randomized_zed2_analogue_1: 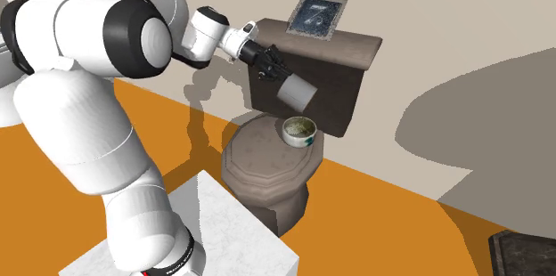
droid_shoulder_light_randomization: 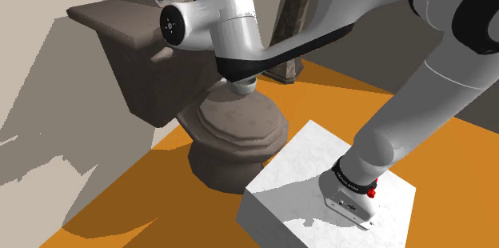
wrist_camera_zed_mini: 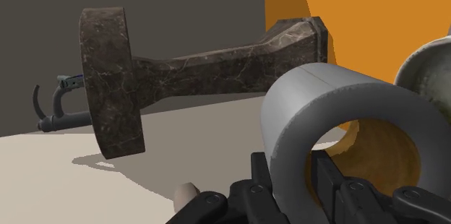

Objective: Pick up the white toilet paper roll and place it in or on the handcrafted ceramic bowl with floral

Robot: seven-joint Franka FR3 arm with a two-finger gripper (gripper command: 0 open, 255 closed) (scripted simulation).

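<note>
Clamping the gripper (wrist_camera_zed_mini: 293, 179) on the wall of the white roll (wrist_camera_zed_mini: 340, 107), fingers tight either side, you hold it just above the bowl (randomized_zed2_analogue_1: 299, 129), not touching, so next comes a short lowering and release; the wrist view shows the clasp, the second exterior view the gap.

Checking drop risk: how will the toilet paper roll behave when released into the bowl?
The toilet paper roll is a hollow cylinder, so probably light and squashy in the gripper. It looks nearly as wide as the bowl, so it may perch on the rim and tip or roll onto the toilet lid.
</note>
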